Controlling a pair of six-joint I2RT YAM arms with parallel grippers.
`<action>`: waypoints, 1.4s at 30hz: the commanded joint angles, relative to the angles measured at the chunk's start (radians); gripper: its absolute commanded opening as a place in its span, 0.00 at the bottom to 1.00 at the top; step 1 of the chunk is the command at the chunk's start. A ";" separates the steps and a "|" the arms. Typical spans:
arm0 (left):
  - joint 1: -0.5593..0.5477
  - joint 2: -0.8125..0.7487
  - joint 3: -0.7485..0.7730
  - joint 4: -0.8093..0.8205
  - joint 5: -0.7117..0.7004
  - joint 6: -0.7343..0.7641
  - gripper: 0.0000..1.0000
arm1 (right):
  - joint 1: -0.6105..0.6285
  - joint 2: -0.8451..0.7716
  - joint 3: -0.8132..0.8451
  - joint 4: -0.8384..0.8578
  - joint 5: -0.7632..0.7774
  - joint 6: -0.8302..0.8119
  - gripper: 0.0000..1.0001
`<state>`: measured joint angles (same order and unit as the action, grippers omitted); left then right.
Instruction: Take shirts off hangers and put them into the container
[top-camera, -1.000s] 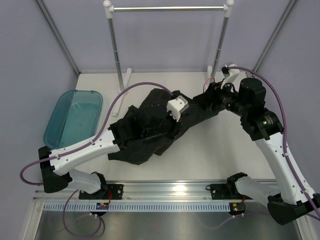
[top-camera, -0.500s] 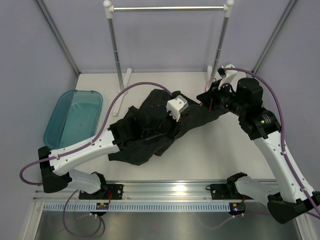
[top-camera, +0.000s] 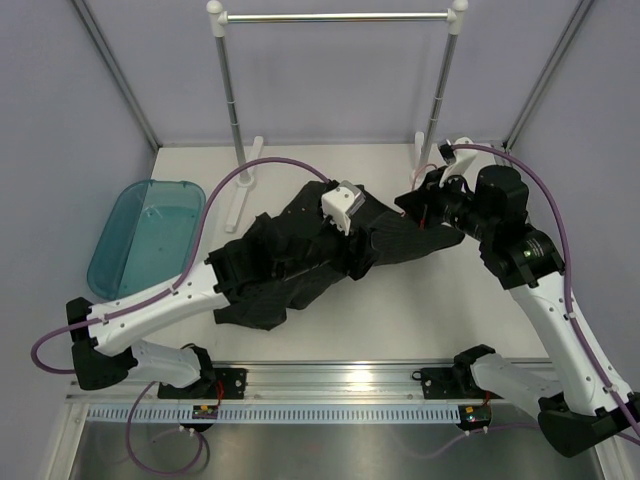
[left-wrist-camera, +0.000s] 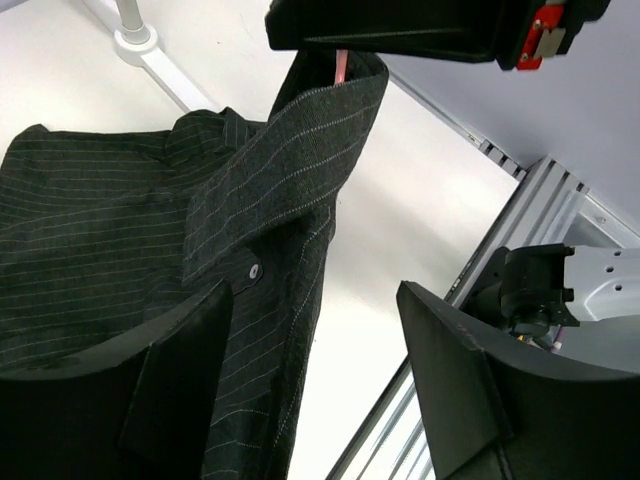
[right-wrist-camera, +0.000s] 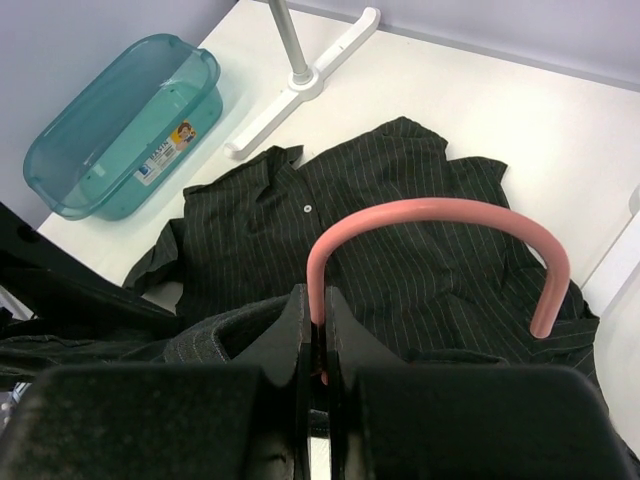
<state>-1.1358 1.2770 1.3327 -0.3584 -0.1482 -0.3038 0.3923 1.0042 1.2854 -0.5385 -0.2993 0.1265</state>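
One bent right arm (top-camera: 548, 305) clamps the hanger (right-wrist-camera: 440, 208).

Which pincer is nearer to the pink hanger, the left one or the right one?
Right. The right pincer is shut on the pink hanger just under its hook. The left pincer stands open over the black shirt, apart from the hanger.
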 joint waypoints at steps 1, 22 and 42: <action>-0.002 -0.022 0.014 0.082 -0.030 -0.023 0.74 | 0.011 -0.033 -0.018 0.086 -0.018 0.021 0.00; 0.061 0.125 0.181 0.093 0.042 -0.077 0.71 | 0.013 -0.073 -0.070 0.107 -0.034 -0.001 0.00; 0.061 0.113 0.175 0.078 0.019 -0.040 0.00 | 0.013 -0.090 -0.106 0.110 0.017 0.005 0.00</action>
<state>-1.0779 1.4250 1.4799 -0.3126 -0.0910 -0.3710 0.3927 0.9424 1.1835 -0.4816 -0.3016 0.1276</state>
